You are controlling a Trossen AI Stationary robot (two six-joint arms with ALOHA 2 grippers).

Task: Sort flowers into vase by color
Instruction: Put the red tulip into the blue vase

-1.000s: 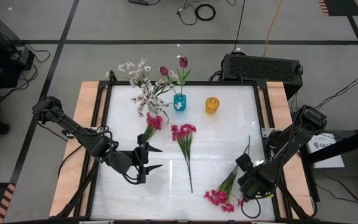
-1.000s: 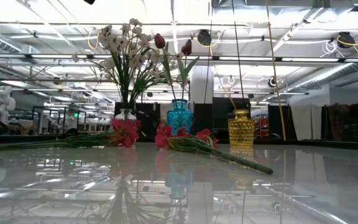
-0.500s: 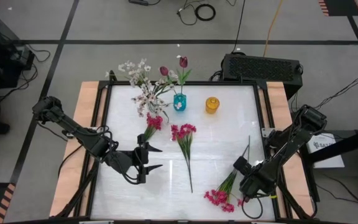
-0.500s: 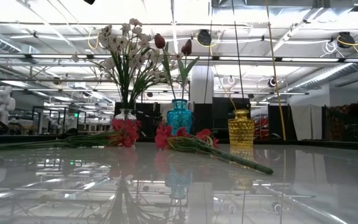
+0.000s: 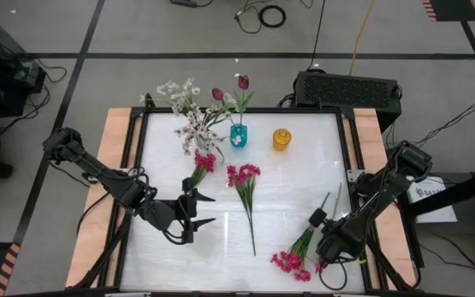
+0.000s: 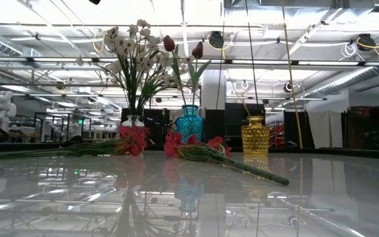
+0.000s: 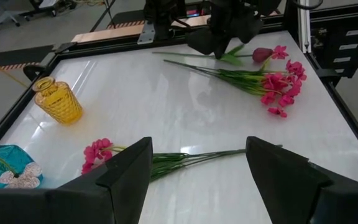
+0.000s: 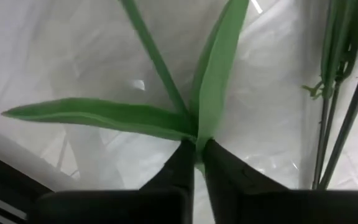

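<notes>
My right gripper (image 5: 318,219) stands near the table's right edge, pointing down, shut on a green tulip stem (image 5: 334,196). The stem's maroon bud (image 7: 263,55) shows in the left wrist view. A magenta sprig (image 5: 291,260) lies just beside it. Two more magenta sprigs (image 5: 244,186) (image 5: 203,165) lie flat mid-table. At the far edge stand a clear vase with white flowers (image 5: 190,124), a teal vase (image 5: 237,136) with maroon tulips and a yellow vase (image 5: 281,139). My left gripper (image 5: 206,209) hovers open over the table's left half, holding nothing. My right gripper pinches the tulip's stem between its two fingertips (image 8: 185,163), at the spot where two long leaves branch off (image 8: 197,138). The fingers come from above, pointing down, and lie across the stem. The stem runs low over the table toward the far edge; whether it is lifted, I cannot tell.
The table has a raised dark frame (image 5: 138,165) with wooden side boards. A black box (image 5: 349,89) sits behind the far right corner. The magenta sprig's stems (image 8: 344,93) run close beside my right fingers.
My right gripper has shut on the tulip stem and rolled a little about its own axis. The stem's free far end has swung slightly toward the table's right edge. The other flowers lie as before.
</notes>
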